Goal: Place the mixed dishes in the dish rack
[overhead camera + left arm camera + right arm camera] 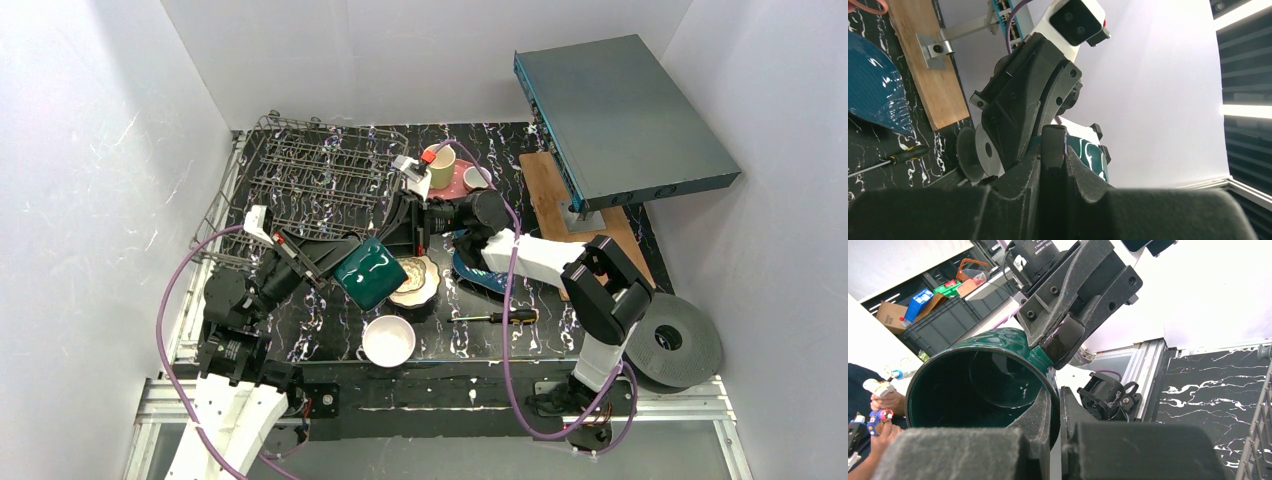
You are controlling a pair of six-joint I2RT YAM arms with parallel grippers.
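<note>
The dark green-inside cup point(370, 272) hangs on its side above the table between both arms. My right gripper point(1055, 400) is shut on its rim, one finger inside the cup point(973, 385) and one outside. My left gripper point(1065, 142) is shut on the cup's dark handle point(1054, 145); its fingers point(1063, 342) show pinching it in the right wrist view. The grey wire dish rack point(320, 175) stands at the back left. On the table lie a white bowl point(388, 340), a floral cream bowl point(415, 282) and a blue ribbed plate point(480, 275) partly under the right arm. A yellow-green mug point(440, 166) and a small cup point(476, 177) sit on the pink plate point(458, 188).
A black-and-yellow screwdriver point(500, 317) lies near the front edge. A teal-grey metal box point(620, 110) overhangs a wooden board point(545, 190) at the back right. A dark tape roll point(672, 340) sits off the table's right front corner.
</note>
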